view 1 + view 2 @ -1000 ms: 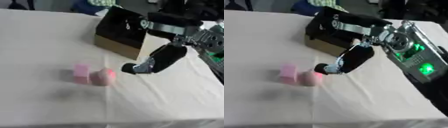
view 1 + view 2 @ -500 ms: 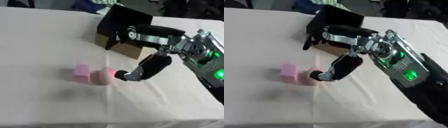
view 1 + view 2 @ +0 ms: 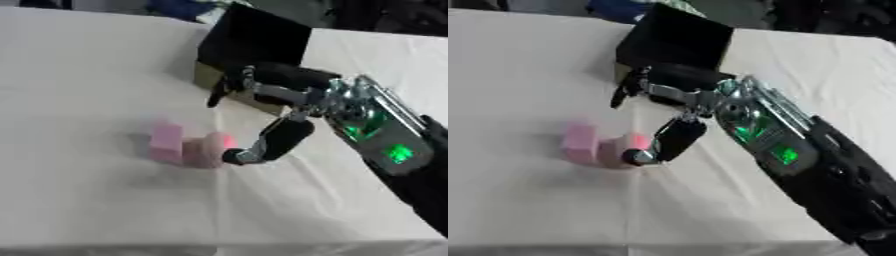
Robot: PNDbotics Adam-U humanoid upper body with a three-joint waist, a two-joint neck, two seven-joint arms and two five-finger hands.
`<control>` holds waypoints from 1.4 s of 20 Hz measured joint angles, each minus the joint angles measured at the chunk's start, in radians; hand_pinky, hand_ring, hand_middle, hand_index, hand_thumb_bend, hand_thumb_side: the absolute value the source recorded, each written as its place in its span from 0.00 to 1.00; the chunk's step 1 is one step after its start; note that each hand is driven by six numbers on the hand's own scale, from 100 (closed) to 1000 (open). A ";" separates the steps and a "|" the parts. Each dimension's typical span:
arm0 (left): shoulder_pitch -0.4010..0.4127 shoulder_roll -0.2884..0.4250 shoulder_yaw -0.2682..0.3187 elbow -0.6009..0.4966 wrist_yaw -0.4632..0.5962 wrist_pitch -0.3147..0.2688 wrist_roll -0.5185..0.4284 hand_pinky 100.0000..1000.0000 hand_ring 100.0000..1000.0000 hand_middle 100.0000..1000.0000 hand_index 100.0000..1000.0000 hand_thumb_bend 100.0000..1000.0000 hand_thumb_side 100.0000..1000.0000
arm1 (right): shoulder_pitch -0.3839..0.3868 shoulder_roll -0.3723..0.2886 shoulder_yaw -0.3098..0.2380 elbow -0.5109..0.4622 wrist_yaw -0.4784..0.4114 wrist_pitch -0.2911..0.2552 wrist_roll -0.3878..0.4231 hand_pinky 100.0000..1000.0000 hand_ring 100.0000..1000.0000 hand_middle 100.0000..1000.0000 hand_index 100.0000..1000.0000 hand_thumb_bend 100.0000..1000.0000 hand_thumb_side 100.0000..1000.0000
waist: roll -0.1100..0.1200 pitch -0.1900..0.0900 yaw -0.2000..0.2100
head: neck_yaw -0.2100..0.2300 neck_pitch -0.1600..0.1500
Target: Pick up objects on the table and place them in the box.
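A pink block stands on the white tablecloth, with a pink rounded thing touching its right side. My right hand reaches in from the right and hovers over them. Its fingers stretch out to the left in front of the box, and its thumb points down, the tip hovering above the right side of the rounded thing. The hand looks open and holds nothing. The box, black with a brown cardboard base, stands behind the hand at the back. My left hand shows in neither view.
The white cloth-covered table spreads to the left and the front. My right forearm, with green lights, crosses the right half of the table. Dark and blue things lie beyond the far edge.
My right arm has come further in from the right and down to the left. Its thumb tip, which was apart from the pink rounded thing, now hovers over it, still apart. The pink things have stayed put.
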 measured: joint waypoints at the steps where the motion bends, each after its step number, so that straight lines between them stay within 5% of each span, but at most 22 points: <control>1: -0.001 0.000 0.000 0.000 0.000 0.000 0.000 0.71 0.68 0.68 0.88 0.39 1.00 | 0.004 0.005 0.002 0.016 0.013 -0.011 -0.010 0.83 0.83 0.77 0.79 0.38 0.23 | 0.001 0.003 0.000 | -0.002 0.000; 20: -0.009 -0.018 -0.006 0.000 0.005 -0.010 -0.007 0.70 0.68 0.67 0.87 0.37 1.00 | 0.023 0.062 0.012 0.106 0.060 -0.109 -0.100 0.74 0.77 0.66 0.66 0.28 0.10 | 0.010 0.023 0.011 | -0.008 0.000; 28: -0.010 -0.025 -0.006 0.000 0.007 -0.012 -0.008 0.70 0.67 0.67 0.87 0.37 1.00 | 0.024 0.077 0.018 0.158 0.072 -0.117 -0.114 0.72 0.75 0.64 0.65 0.13 0.02 | 0.009 0.024 0.018 | -0.009 0.000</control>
